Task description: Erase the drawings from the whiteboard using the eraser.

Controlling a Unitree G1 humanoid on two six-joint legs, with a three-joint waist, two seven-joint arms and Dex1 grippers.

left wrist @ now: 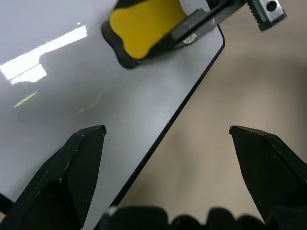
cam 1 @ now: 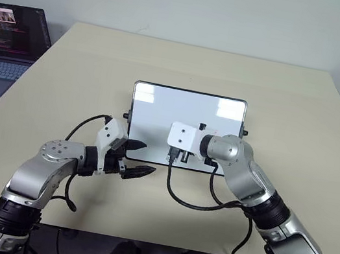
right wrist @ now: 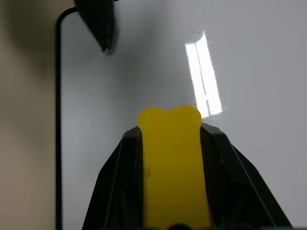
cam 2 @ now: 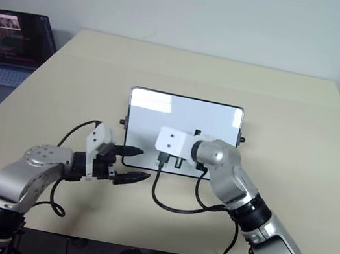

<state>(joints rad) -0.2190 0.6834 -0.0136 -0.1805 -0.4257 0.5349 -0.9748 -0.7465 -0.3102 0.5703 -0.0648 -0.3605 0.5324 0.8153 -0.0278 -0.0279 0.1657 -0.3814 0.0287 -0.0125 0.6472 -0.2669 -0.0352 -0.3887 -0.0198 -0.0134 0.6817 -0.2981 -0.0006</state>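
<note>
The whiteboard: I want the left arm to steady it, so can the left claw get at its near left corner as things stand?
Probably yes. The left claw hangs open at the whiteboard's near left corner, with the board's edge between its fingers; the right claw, holding the eraser, works further along the board.

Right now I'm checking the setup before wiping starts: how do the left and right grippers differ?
The left gripper is open and holds nothing; the right gripper is shut on the eraser.
The left gripper sits at the whiteboard's near left corner, one finger over the board and one over the table; the right gripper is over the board's near middle.
Both have two black fingers and angle down toward the board.
</note>
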